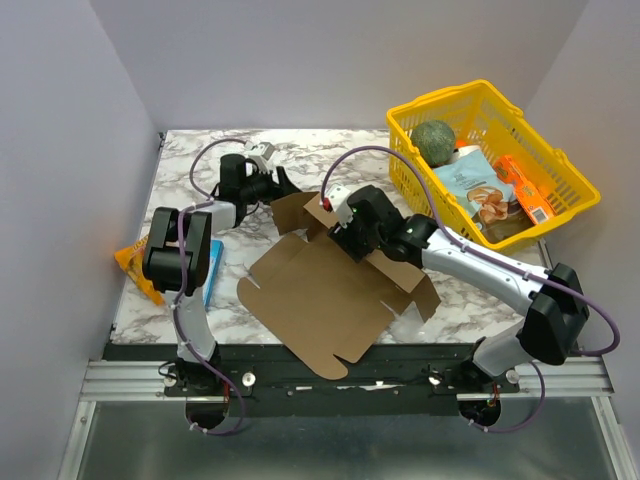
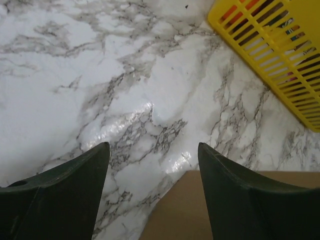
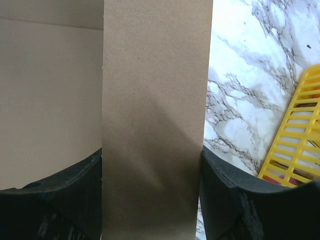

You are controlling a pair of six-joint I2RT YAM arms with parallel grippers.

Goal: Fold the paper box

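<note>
centre frame, our right gripper (image 1: 343,238) clasped a raised flap of the paper box (image 1: 325,300); upper left, our left gripper (image 1: 272,183) stood wide, empty. we judged it should brace the crease.

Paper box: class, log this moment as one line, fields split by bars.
paper box: mostly flat on table | left gripper: open, empty | right gripper: shut on box flap

We see the paper box (image 1: 320,295) as matt brown cardboard, fine-grained and unprinted, on a glossy marble-pattern table (image 2: 100,75) throwing glare. The basket (image 1: 440,96) is smooth yellow plastic, slightly shiny. The left gripper (image 2: 152,146) fingers (image 2: 55,200) look like dark matt plastic, and we read the rail (image 1: 350,372) as bare metal.
</note>
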